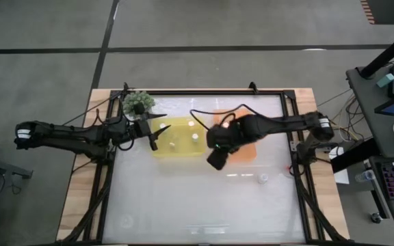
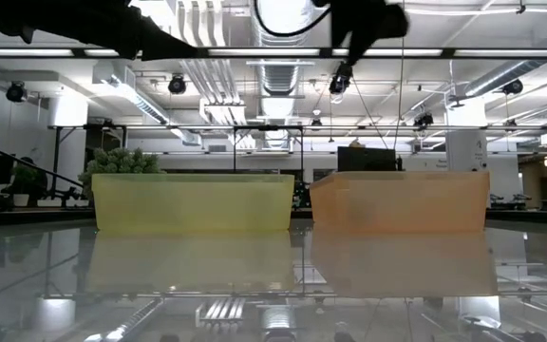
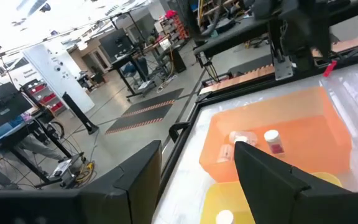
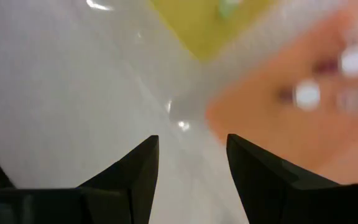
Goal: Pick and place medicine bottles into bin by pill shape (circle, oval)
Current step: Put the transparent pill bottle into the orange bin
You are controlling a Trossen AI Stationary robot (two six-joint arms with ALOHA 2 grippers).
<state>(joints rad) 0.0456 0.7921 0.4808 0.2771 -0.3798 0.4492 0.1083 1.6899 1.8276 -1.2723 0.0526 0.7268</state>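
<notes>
Your right gripper hangs above the table with its fingers spread apart and nothing between them; the right wrist view shows only bare white table through the gap. It sits just off the near corner of the orange bin, over the bare table in front of that bin and the yellow bin. Beyond the fingertips, two white-capped medicine bottles lie blurred inside the orange bin; the left wrist view shows them more plainly, close together on the bin floor. One loose bottle stands on the open table well apart from your right gripper, on the side toward the right arm's base and nearer the table's front edge. Your left gripper hovers over the left end of the yellow bin, fingers parted and empty. Two bottles in the yellow bin rest past its fingertips, toward the right gripper, and the white cap of one shows low between the left fingers in that wrist's view. A green spiky plant stands behind the left gripper, beside the yellow bin's far corner.
</notes>
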